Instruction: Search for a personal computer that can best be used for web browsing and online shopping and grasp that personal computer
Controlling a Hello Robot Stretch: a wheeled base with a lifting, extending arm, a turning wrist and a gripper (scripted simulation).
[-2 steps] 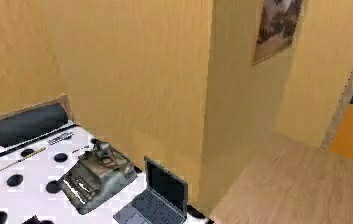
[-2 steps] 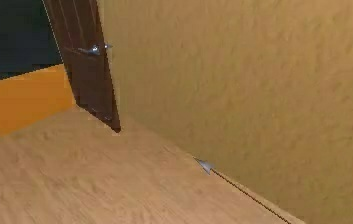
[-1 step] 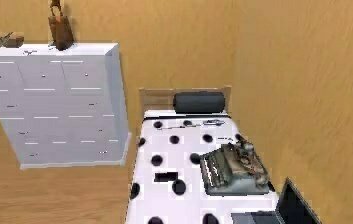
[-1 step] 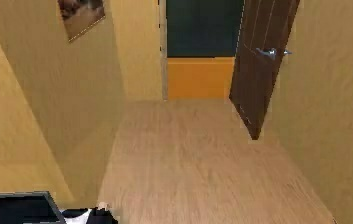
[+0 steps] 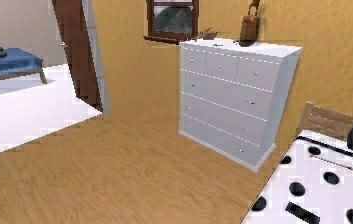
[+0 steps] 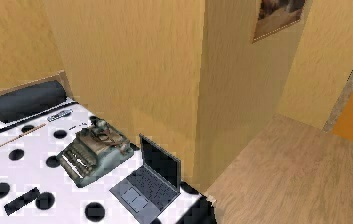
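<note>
An open grey laptop (image 6: 149, 178) lies on a bed with a white cover dotted with black spots (image 6: 44, 160), near the bed's right corner in the arm side view. Its dark screen stands upright and faces the view's lower left. Just left of it sits a dark, boxy machine like an old typewriter (image 6: 92, 152).
A dark bolster pillow (image 6: 26, 101) lies at the bed's head. A small black flat item (image 6: 22, 200) rests on the cover. In the forward view a white dresser (image 5: 234, 95) stands against the wall under a window (image 5: 174, 20); the spotted bed's corner (image 5: 314, 180) is at lower right; an open doorway (image 5: 44, 60) at left.
</note>
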